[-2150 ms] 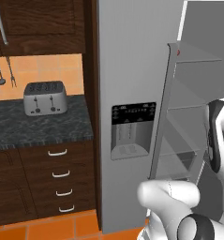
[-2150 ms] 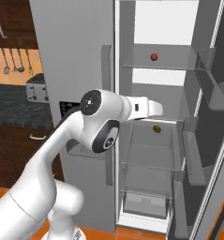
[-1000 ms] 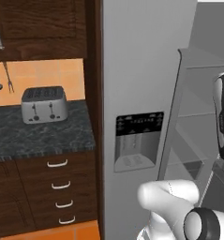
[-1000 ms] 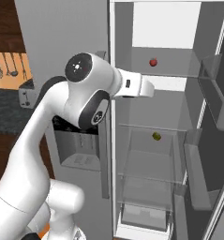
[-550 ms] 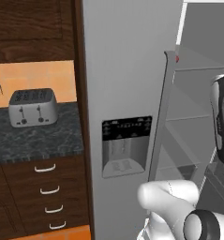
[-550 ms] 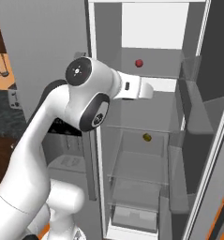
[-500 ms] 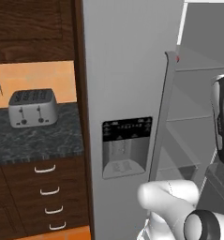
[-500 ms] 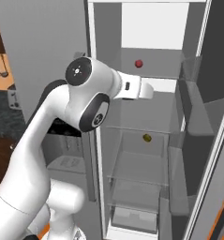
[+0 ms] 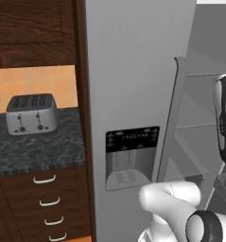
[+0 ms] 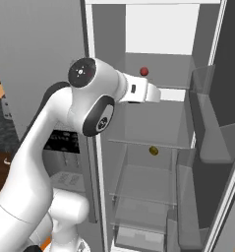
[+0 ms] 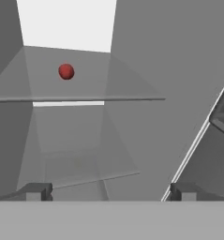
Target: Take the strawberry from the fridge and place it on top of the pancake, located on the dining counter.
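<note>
At the far left of the left base view we see a silver four-slot toaster point(image 9: 31, 113) standing on a dark speckled granite counter point(image 9: 36, 151), with dark wood drawers point(image 9: 41, 205) and pale curved handles below it. To its right rises the tall grey double-door fridge point(image 9: 133, 85), its closed left door carrying a black water and ice dispenser panel point(image 9: 132, 156); the right door stands open. In the right base view we look straight into the open compartment, with its clear glass shelves point(image 10: 148, 142) and grey door bins point(image 10: 215, 133) on the right. The tiny red strawberry point(image 10: 144, 71) sits on the upper shelf, around the middle. Two shelves lower lies a small round yellow-green fruit point(image 10: 153, 150), well apart from the berry. Our white arm reaches across from the left, its forearm pointing into the fridge at about the height of the upper shelf. In the hand view the strawberry point(image 11: 66, 71) shows at upper left, resting on the glass shelf, well ahead of the hand point(image 11: 108, 191). The two dark fingertips point(image 11: 38, 191) stand far apart at the bottom corners, so the hand is spread wide and holds nothing.
</note>
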Tool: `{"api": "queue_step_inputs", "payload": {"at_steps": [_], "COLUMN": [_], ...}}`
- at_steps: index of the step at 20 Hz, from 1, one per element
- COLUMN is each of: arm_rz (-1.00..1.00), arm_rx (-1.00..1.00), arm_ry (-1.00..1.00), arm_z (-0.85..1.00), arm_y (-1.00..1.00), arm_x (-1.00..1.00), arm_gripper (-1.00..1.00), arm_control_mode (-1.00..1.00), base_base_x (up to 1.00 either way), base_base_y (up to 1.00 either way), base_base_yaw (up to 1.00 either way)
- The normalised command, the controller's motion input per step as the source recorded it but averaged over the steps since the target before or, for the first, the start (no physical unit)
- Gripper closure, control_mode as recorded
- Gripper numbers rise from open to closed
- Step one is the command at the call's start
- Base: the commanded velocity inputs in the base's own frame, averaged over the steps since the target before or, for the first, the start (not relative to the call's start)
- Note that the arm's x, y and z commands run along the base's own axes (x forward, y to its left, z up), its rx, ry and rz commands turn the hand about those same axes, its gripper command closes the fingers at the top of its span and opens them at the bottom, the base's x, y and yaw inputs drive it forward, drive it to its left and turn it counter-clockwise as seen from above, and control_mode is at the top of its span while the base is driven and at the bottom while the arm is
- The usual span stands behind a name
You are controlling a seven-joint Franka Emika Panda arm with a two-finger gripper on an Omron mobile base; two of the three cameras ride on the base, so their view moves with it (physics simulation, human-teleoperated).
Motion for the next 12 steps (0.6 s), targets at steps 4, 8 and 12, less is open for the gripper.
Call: {"api": "queue_step_inputs", "payload": {"at_steps": [4,8,12], "arm_rz": [0.0,0.05,0.29], "arm_rx": [0.0,0.02,0.08], "arm_ry": [0.0,-0.05,-0.1], "arm_z": [0.0,0.0,0.0], "arm_y": [0.0,-0.05,-0.13], "arm_x": [0.0,0.14,0.92], "arm_gripper": [-1.0,-1.0,-1.0], "arm_control_mode": [1.0,-1.0,-1.0], "base_base_x": [0.22,0.28,0.0], "base_base_y": [-0.23,-0.12,0.0], "base_base_yaw": [0.03,0.05,0.0]}}
